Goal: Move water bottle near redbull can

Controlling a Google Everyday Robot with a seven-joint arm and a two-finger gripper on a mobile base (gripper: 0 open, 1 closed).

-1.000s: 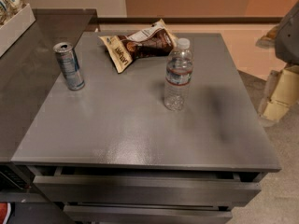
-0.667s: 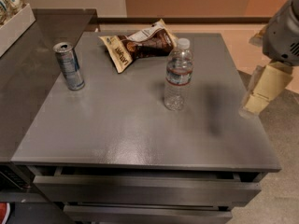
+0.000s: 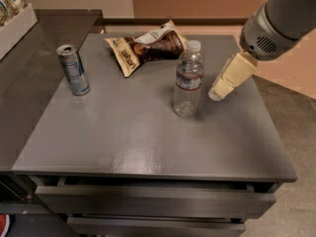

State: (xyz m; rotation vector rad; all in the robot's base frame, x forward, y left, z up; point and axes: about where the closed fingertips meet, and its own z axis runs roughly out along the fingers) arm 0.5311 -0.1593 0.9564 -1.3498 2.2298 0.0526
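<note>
The water bottle stands upright near the middle of the grey table top, clear and ribbed with a white cap and a label band. The redbull can, silver and blue, stands upright at the table's left side, well apart from the bottle. My gripper comes in from the upper right on a grey arm. Its cream-coloured tip hangs just right of the bottle, at about label height, not touching it.
A brown and white snack bag lies at the back of the table, just behind the bottle. A darker counter adjoins on the left, with a white tray at its far corner. Drawers sit below the front edge.
My gripper has swung in from the right edge of the view toward the bottle and now hangs close beside it. The bottle, can and bag have not moved.
</note>
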